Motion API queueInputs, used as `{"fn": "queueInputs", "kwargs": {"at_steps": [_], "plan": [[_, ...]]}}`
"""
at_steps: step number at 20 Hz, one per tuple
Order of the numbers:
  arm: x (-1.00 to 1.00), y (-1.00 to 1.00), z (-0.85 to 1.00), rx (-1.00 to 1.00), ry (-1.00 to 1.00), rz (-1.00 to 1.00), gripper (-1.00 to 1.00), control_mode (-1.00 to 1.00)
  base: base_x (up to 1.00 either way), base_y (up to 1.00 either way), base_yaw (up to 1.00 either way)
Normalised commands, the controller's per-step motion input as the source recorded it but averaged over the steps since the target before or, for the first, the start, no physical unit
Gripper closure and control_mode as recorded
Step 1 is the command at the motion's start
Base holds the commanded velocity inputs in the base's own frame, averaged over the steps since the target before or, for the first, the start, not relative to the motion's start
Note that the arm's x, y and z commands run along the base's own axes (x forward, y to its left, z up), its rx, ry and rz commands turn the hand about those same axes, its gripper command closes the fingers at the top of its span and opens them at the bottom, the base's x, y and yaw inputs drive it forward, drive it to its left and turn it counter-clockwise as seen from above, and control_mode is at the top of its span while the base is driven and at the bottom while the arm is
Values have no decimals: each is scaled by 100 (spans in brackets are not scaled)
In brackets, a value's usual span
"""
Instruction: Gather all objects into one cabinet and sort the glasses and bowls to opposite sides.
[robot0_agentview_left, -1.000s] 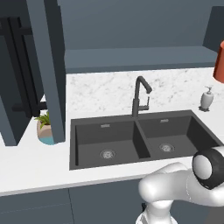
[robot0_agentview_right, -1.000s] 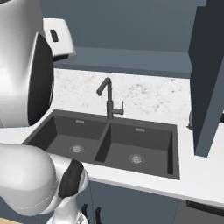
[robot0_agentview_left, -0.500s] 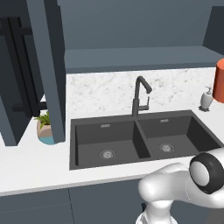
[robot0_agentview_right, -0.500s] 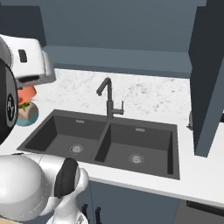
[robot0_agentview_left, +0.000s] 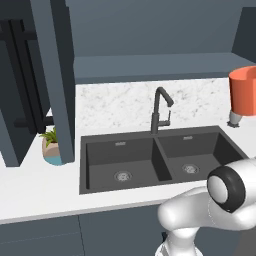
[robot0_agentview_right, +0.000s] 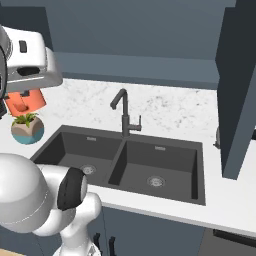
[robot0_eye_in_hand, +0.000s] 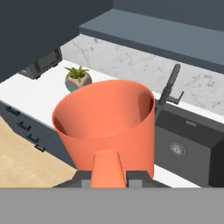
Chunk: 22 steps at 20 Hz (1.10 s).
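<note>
In the hand view, one orange mug (robot0_eye_in_hand: 107, 131) sits at the lower centre of the frame, very close to the camera, with its open mouth turned up toward the viewer. Its handle (robot0_eye_in_hand: 107, 168) points down to the bottom edge and lies between the two dark parts of the gripper (robot0_eye_in_hand: 108, 177), so the gripper is closed on the mug by its handle.

In the right base view the same mug (robot0_agentview_right: 24, 103) shows at the left edge, just under the white hand (robot0_agentview_right: 27, 60), and above one plant pot (robot0_agentview_right: 27, 129). In the left base view the mug (robot0_agentview_left: 243, 92) is at the right edge, in the air above the counter (robot0_agentview_left: 35, 190), and it hides most of a small pale soap dispenser that stands on the counter behind it.

Behind the mug in the hand view, one plant pot (robot0_eye_in_hand: 78, 78) stands on the white counter (robot0_eye_in_hand: 30, 94) at the upper left, and one black faucet (robot0_eye_in_hand: 168, 89) rises at the right over the dark sink (robot0_eye_in_hand: 192, 144).

The sink (robot0_agentview_left: 160, 160) has two basins, each with one drain, and one faucet (robot0_agentview_left: 160, 110) stands at the middle behind it. At the left of the left base view two cabinet doors are open, with two black bar handles between them, and the plant pot (robot0_agentview_left: 51, 147) is just below them. At the right of the right base view one more cabinet (robot0_agentview_right: 239, 85) hangs over the counter.
</note>
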Motion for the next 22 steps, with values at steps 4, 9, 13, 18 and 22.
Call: {"fn": "queueInputs", "kwargs": {"at_steps": [4, 9, 13, 18, 22], "plan": [[-1, 0, -6, -4, 0, 0, 100, -100, 0, 0, 0], [-2, 0, -9, -4, 0, 0, 100, -100, 0, 0, 0], [0, 0, -4, 0, 0, 0, 100, -100, 0, 0, 0], [0, 0, -1, 0, 0, 0, 100, -100, 0, 0, 0], [0, 0, 0, 0, 0, 0, 100, -100, 0, 0, 0]]}}
